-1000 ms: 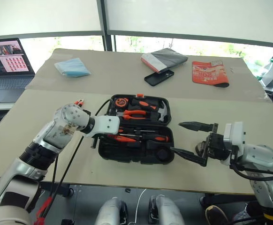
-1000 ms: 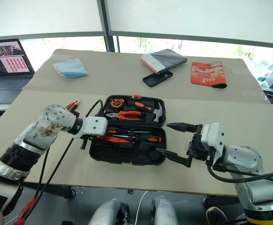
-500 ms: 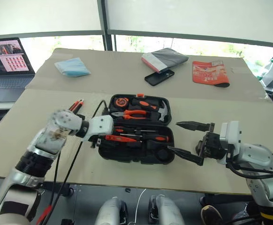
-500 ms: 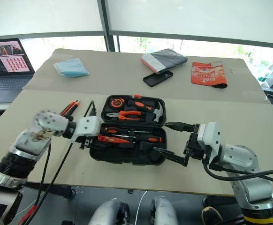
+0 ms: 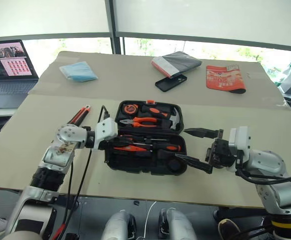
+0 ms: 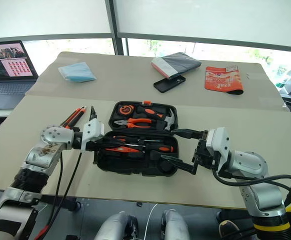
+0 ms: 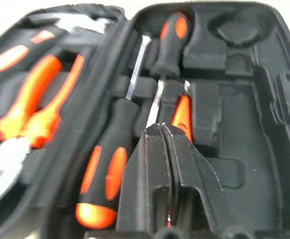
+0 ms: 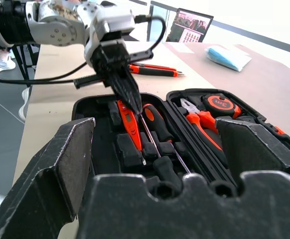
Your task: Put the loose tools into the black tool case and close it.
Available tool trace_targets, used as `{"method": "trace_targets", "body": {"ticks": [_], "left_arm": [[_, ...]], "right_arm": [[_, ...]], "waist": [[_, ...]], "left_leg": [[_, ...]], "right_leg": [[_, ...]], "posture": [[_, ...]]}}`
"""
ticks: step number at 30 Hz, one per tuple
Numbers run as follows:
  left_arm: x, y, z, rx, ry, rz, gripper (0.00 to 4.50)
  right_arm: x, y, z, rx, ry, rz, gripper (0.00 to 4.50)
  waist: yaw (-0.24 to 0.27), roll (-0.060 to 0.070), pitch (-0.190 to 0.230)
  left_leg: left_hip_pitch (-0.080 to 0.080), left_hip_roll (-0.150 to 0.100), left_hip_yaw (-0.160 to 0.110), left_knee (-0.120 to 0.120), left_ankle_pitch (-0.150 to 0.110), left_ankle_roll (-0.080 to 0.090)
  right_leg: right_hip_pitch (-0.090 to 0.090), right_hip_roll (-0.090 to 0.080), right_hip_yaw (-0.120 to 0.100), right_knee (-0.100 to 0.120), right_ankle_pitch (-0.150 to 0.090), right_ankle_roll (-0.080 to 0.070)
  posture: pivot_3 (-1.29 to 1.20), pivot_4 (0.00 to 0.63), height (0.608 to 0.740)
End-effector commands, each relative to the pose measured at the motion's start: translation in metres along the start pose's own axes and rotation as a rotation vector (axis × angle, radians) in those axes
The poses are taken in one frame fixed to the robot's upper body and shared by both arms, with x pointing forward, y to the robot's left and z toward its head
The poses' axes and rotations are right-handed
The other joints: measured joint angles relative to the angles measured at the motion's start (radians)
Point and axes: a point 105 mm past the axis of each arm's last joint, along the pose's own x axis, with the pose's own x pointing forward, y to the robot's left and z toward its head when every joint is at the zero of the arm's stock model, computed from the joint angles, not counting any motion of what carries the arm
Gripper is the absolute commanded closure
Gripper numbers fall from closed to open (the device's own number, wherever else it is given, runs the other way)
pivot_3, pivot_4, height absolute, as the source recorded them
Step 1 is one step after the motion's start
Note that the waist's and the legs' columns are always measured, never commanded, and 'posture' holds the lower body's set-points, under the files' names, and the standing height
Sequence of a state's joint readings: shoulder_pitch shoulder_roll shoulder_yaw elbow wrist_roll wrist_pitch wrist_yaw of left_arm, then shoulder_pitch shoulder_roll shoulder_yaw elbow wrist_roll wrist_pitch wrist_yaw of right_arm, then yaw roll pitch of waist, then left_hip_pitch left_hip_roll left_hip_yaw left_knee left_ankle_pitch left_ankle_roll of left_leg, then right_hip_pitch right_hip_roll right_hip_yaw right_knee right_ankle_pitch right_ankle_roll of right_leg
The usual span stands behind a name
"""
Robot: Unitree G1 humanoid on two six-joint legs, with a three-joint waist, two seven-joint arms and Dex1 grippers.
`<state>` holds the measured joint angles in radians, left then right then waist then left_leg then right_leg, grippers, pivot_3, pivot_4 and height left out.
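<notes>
The black tool case (image 5: 135, 161) lies open in the middle of the table. Its far half holds pliers (image 5: 138, 121), a hammer and a tape measure. Two black-and-orange screwdrivers (image 7: 105, 174) and a slim orange screwdriver (image 7: 183, 113) lie in the near half. My left gripper (image 7: 160, 130) is shut, its tips just over the slim orange screwdriver at the case's left end (image 8: 127, 97). Nothing shows between its fingers. My right gripper (image 5: 180, 145) stands wide open at the case's right end, its lower finger over the near right corner. A long orange-and-black tool (image 5: 79, 115) lies loose on the table left of the case.
A black phone (image 5: 170, 82), a grey-and-red pouch (image 5: 175, 63) and an orange packet (image 5: 224, 78) lie at the far side of the table. A blue mask (image 5: 78, 71) and a laptop (image 5: 8, 62) are far left. Black cables hang from my left arm.
My left gripper opened and shut again, and its arm drew back left and dropped lower. The slim orange screwdriver now lies in the case. The right gripper stayed open and barely moved.
</notes>
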<state>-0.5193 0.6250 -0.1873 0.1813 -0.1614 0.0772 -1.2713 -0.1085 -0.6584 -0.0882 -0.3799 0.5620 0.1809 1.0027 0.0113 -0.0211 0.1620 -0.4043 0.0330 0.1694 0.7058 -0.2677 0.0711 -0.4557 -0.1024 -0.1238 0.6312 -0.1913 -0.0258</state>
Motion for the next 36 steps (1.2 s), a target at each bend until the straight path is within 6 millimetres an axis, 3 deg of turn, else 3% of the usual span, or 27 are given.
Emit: {"method": "trace_targets", "body": {"ticks": [1, 12, 16, 18, 21, 23, 25, 26, 28, 29, 31, 32, 34, 36], "left_arm": [[0.004, -0.003, -0.004, 0.010, 0.012, -0.013, 4.46], [0.004, -0.005, -0.029, -0.085, 0.028, 0.064, 4.46], [-0.014, 0.003, -0.012, -0.084, -0.096, 0.182, 4.46], [-0.039, 0.011, -0.002, -0.107, -0.191, 0.309, 4.46], [-0.080, 0.013, -0.007, -0.148, -0.221, 0.483, 3.84], [-0.126, 0.014, -0.031, -0.212, -0.222, 0.749, 3.04], [-0.149, 0.008, -0.047, -0.269, -0.214, 0.879, 2.38], [-0.164, 0.000, -0.061, -0.303, -0.184, 0.953, 2.02], [-0.206, -0.041, -0.100, -0.429, -0.064, 1.134, 1.34], [-0.223, -0.057, -0.110, -0.481, -0.034, 1.217, 0.92], [-0.239, -0.073, -0.116, -0.528, -0.017, 1.305, 0.19], [-0.243, -0.077, -0.116, -0.535, -0.013, 1.328, 0.03], [-0.253, -0.087, -0.119, -0.567, 0.000, 1.391, 0.03], [-0.255, -0.097, -0.121, -0.623, -0.017, 1.407, 0.03]], "right_arm": [[-0.006, -0.002, 0.007, -0.047, -0.009, -0.015, 0.00], [-0.009, 0.000, 0.004, -0.034, -0.003, -0.029, 0.00], [-0.012, 0.000, 0.002, -0.032, 0.002, -0.031, 0.00], [-0.019, 0.000, 0.000, -0.026, 0.010, -0.045, 0.00], [-0.027, 0.006, -0.007, 0.055, 0.033, -0.026, 0.00], [-0.030, 0.005, -0.010, 0.031, 0.023, -0.062, 0.00], [-0.030, 0.003, -0.011, 0.012, 0.013, -0.083, 0.00], [-0.029, 0.002, -0.013, -0.003, 0.005, -0.101, 0.00], [-0.022, 0.005, -0.016, -0.020, -0.022, -0.124, 0.00], [-0.020, 0.008, -0.016, -0.020, -0.039, -0.124, 0.00], [-0.019, 0.014, -0.016, -0.021, -0.056, -0.102, 0.00], [-0.019, 0.016, -0.017, -0.025, -0.057, -0.090, 0.00], [-0.018, 0.019, -0.015, -0.027, -0.103, -0.087, 0.00], [-0.019, 0.017, -0.015, -0.026, -0.111, -0.101, 0.00]], "waist": [[0.000, 0.000, 0.000], [0.000, 0.000, 0.000], [-0.007, 0.000, 0.000], [-0.012, 0.000, 0.000], [-0.013, 0.000, 0.000], [-0.015, 0.000, 0.000], [-0.016, 0.000, 0.000], [-0.014, 0.000, 0.000], [-0.018, 0.000, -0.001], [-0.025, 0.000, -0.001], [-0.024, -0.001, 0.000], [-0.016, -0.002, 0.000], [0.006, -0.002, 0.000], [0.016, -0.002, 0.000]], "left_leg": [[0.000, 0.000, 0.000, 0.000, 0.000, 0.000], [0.002, 0.000, 0.000, 0.000, 0.000, 0.000], [0.004, 0.001, 0.000, 0.000, -0.001, 0.001], [0.004, 0.001, 0.000, -0.001, 0.000, 0.000], [0.003, 0.002, 0.000, -0.001, 0.000, 0.000], [0.003, 0.002, 0.000, -0.001, 0.000, 0.000], [0.004, 0.002, 0.000, -0.001, 0.000, 0.000], [0.004, 0.002, 0.000, -0.001, 0.000, 0.000], [0.005, 0.001, 0.000, -0.001, -0.001, 0.000], [0.005, 0.001, 0.000, -0.002, -0.002, -0.001], [0.005, 0.001, 0.001, -0.005, -0.004, -0.003], [0.004, 0.001, 0.001, -0.005, -0.003, -0.003], [0.004, 0.001, 0.000, -0.005, -0.006, -0.009], [0.006, 0.001, -0.002, -0.004, -0.010, -0.003]], "right_leg": [[0.000, 0.000, 0.000, 0.000, 0.000, 0.000], [0.002, -0.002, 0.000, 0.001, 0.000, 0.000], [0.002, -0.005, 0.001, 0.001, 0.000, 0.000], [0.002, -0.005, 0.001, 0.001, 0.000, 0.000], [0.001, -0.005, 0.001, 0.001, 0.000, 0.000], [0.001, -0.006, 0.001, 0.000, 0.000, 0.000], [0.002, -0.007, 0.001, 0.000, 0.000, 0.000], [0.002, -0.008, 0.001, 0.000, 0.000, 0.000], [0.002, -0.008, 0.001, 0.000, 0.000, 0.000], [0.002, -0.008, 0.001, -0.001, 0.000, 0.000], [0.001, -0.009, 0.001, -0.002, 0.000, 0.000], [0.000, -0.009, 0.001, -0.002, 0.000, 0.000], [-0.001, -0.011, -0.002, -0.003, 0.000, 0.000], [0.000, -0.011, -0.002, -0.004, -0.003, -0.004]], "posture": [[0.00, 0.150, 0.740], [0.00, 0.150, 0.740], [0.00, 0.150, 0.740], [0.00, 0.150, 0.740], [0.00, 0.150, 0.740], [0.00, 0.150, 0.740], [0.00, 0.150, 0.740], [0.00, 0.150, 0.740], [0.00, 0.150, 0.740], [0.00, 0.150, 0.740], [0.00, 0.150, 0.740], [0.00, 0.150, 0.740], [0.00, 0.150, 0.740], [0.00, 0.150, 0.740]]}}
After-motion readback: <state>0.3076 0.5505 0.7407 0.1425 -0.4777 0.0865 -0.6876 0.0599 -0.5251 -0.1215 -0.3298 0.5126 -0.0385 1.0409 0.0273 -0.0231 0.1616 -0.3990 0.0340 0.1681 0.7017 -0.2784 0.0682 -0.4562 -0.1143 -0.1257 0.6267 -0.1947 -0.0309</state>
